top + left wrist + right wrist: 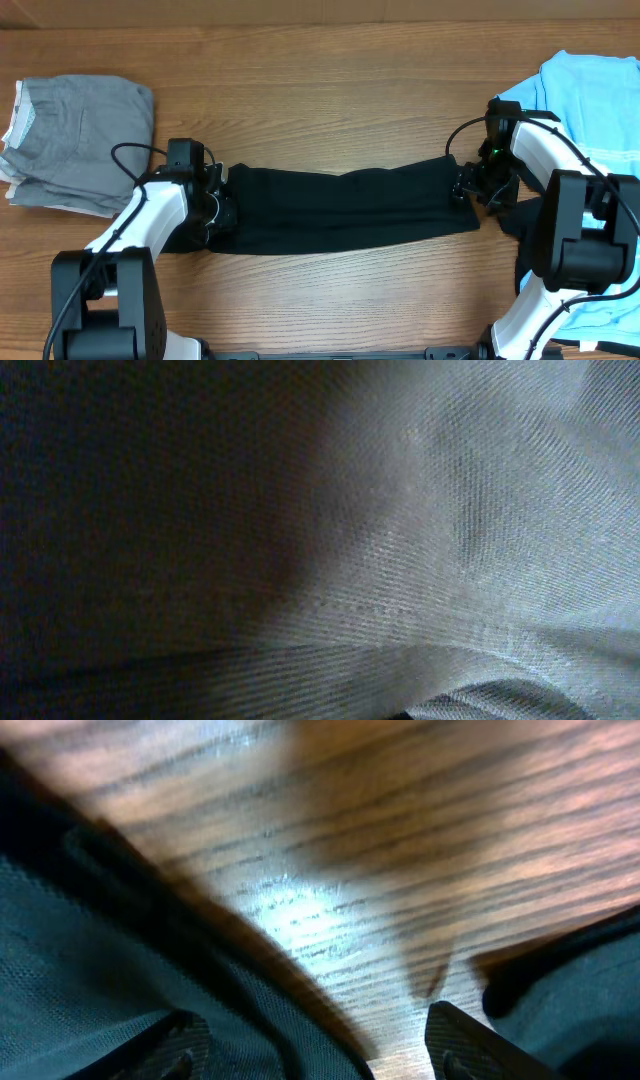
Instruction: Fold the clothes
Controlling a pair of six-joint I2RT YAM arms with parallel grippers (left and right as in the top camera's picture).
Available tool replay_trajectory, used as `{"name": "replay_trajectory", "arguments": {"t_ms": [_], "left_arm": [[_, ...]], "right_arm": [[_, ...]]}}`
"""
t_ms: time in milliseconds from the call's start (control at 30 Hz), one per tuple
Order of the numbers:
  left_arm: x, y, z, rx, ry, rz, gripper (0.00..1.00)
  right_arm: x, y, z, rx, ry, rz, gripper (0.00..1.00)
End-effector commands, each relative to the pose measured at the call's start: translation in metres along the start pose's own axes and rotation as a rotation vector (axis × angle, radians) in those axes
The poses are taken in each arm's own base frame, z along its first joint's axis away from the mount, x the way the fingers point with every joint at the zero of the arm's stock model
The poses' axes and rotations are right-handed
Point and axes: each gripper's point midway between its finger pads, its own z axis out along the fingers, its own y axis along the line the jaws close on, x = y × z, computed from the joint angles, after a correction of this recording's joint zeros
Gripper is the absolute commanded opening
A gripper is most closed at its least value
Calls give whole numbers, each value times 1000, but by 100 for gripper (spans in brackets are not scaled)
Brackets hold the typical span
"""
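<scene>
Black tee (350,205) lies as a long band across mid bench (330,90), soft, light, prob. sags; best taken at end corners; right gripper (320,1025) fingers apart; left gripper (222,208): cannot tell.

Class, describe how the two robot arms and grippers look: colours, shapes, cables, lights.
The left arm and right arm have white rounded links between black joints, with thin black cables looping over each. The left gripper and right gripper are black; a green light glows near the right one.
</scene>
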Motion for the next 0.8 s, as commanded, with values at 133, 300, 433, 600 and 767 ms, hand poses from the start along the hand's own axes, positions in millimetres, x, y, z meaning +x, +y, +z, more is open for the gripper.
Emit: {"name": "replay_trajectory", "arguments": {"t_ms": [133,300,433,600,767], "left_arm": [[0,59,2,-181,-47,-145,34],[-35,49,-12,-149,-138,-104,54],[-61,36,-35,-124,-184,-89,61],[-66,21,-68,-95,-134,-95,74],[-44,15,-80,-84,-24,-128,91]], "right_arm": [[-16,-29,4,28,-40,81,72],[-16,8,1,-177,-32,-44,75],[-17,33,-9,-329,-45,-162,75],[-11,34,-32,-389,-22,-255,76],[10,53,-27,-473,19,-386,78]]}}
